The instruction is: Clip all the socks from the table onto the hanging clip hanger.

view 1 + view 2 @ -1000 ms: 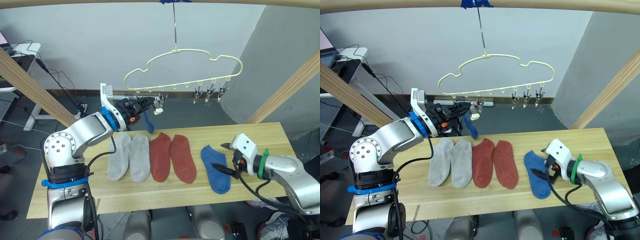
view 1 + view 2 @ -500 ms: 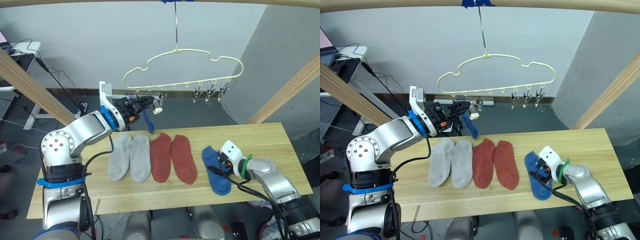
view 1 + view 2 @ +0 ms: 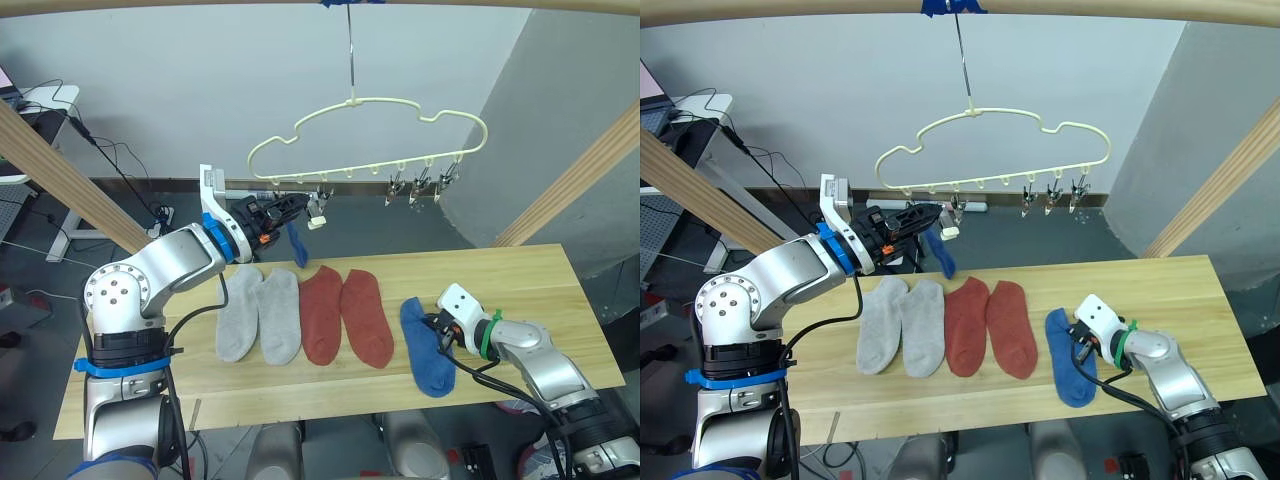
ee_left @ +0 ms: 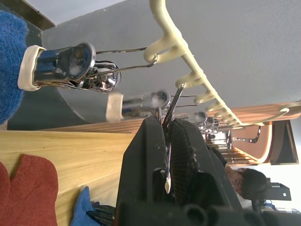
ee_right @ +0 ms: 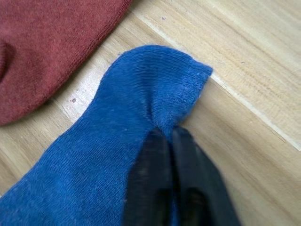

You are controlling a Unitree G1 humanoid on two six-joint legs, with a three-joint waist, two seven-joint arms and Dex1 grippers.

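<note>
I see the table (image 3: 520, 275) spanning the lower half of the head views, its light planks carrying a row of socks across the centre. Above it, in the upper centre of the frame, the clip hanger (image 3: 370, 135) hangs by its metal hook, with clips along its lower bar. On the table, from frame left to right, lie the two grey socks (image 3: 258, 314), side by side and touching, then the two red socks (image 3: 345, 315), also touching, then one blue sock (image 3: 425, 348) slightly apart at centre right. A second blue sock (image 3: 296, 243) hangs from a clip at the left end of the bar. My left gripper (image 3: 290, 205), raised at centre left just below the bar, has its fingers pressed together on a metal clip (image 4: 167, 110). My right gripper (image 5: 170, 136), low on the table at lower right, has its fingers pinched together on the bunched cuff of the blue sock lying there.
</note>
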